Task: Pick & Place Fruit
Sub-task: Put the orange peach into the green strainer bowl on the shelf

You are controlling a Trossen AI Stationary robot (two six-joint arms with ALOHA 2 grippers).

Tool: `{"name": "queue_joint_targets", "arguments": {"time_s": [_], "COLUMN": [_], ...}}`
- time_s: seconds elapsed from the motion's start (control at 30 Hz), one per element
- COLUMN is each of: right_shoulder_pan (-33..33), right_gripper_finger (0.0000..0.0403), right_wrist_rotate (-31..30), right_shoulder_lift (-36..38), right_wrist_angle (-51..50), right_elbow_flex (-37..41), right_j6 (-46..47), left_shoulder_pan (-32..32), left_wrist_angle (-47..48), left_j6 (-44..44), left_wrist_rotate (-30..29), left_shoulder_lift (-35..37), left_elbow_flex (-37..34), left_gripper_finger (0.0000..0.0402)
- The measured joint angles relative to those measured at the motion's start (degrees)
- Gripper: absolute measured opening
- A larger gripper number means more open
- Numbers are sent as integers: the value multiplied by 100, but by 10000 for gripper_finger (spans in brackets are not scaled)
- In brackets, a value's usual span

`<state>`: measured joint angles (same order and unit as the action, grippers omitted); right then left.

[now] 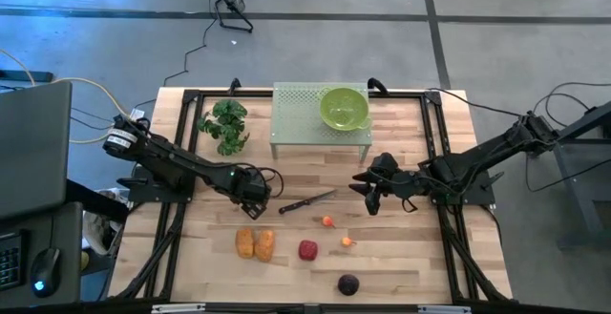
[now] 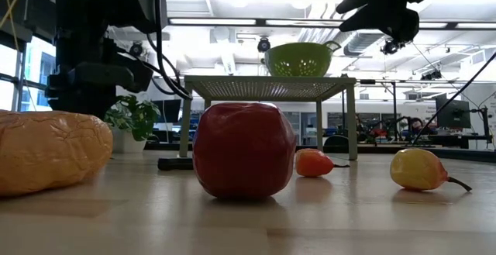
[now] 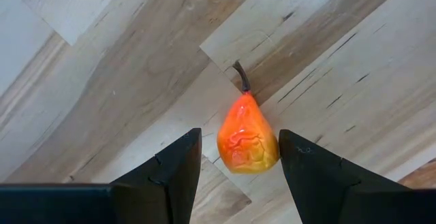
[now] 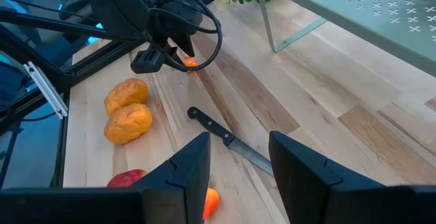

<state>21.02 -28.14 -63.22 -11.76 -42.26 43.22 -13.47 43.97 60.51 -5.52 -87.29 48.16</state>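
A tiny orange-red pear-shaped fruit [image 3: 247, 141] lies on the wood, stem pointing away, between the open fingers of my left gripper [image 3: 240, 134], which is low at the table's left-middle [image 1: 250, 197]. My right gripper [image 1: 368, 198] hangs open above the table right of centre, right of the knife [image 4: 228, 141]. Two orange oblong fruits [image 1: 255, 244], a red apple-like one [image 1: 307, 250], a dark purple one [image 1: 348, 284] and two more tiny orange-red ones [image 1: 328, 222] [image 1: 347, 241] rest on the table toward the near edge. My left gripper comes from above with a finger on either side of the tiny fruit's wide end [image 3: 269, 149]. One finger [image 3: 293, 163] stands right against it and the other shows a gap. Whether it touches, I cannot tell.
A green colander [image 1: 344, 109] sits on a pale perforated rack [image 1: 296, 123] at the far edge. A leafy green bunch [image 1: 225, 125] lies at the far left. The slim dark knife [image 1: 305, 202] lies between the two grippers. Dark frame rails [image 1: 181, 161] run along both sides.
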Motion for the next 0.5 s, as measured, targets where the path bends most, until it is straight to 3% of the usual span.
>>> {"name": "queue_joint_targets", "arguments": {"time_s": [0.5], "right_shoulder_pan": [-2], "right_gripper_finger": [144], "right_wrist_rotate": [2], "right_shoulder_lift": [0], "right_wrist_angle": [46], "right_elbow_flex": [0], "right_j6": [0], "left_shoulder_pan": [0], "left_wrist_angle": [-39], "left_j6": [-168], "left_wrist_rotate": [81], "left_shoulder_lift": [-357], "left_elbow_flex": [4], "left_gripper_finger": [190]}}
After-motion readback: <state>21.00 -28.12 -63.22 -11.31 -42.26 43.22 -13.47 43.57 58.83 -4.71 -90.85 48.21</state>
